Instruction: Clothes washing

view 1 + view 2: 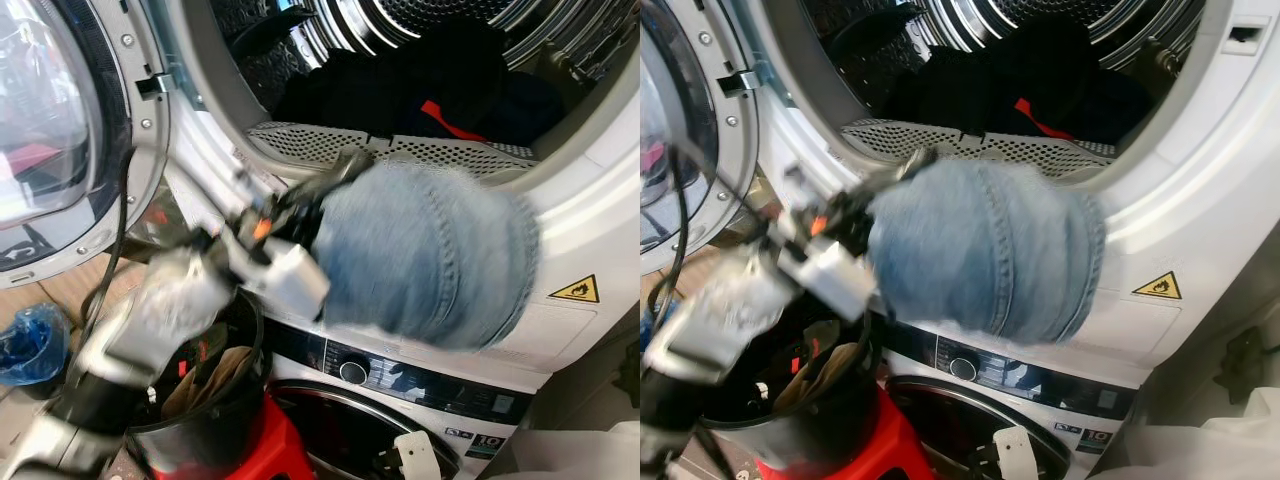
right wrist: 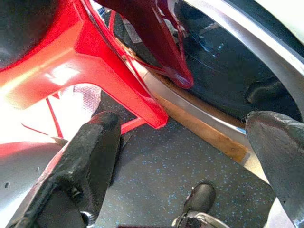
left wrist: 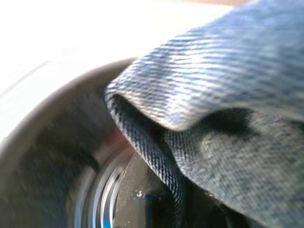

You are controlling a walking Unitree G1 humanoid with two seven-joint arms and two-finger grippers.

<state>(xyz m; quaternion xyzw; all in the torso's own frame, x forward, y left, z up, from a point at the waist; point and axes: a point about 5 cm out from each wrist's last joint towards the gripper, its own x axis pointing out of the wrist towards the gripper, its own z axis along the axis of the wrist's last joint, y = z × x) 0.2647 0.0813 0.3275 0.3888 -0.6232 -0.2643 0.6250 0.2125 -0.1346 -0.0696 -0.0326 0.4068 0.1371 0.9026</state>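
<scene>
The left gripper (image 1: 335,175) clamps the bunched light-blue denim garment (image 1: 425,260) at the lower rim of the upper white dryer drum opening (image 1: 450,150), w/ dark clothes (image 1: 420,85) inside and open room above. Right wrist view: the right gripper (image 2: 190,156) has fingers spread apart, near the red plastic stool (image 2: 95,61).

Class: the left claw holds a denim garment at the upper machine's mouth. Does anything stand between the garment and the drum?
Nothing visible blocks it. The left claw holds the denim garment at the rim; the door is swung open, and dark clothes lie inside the drum.
</scene>
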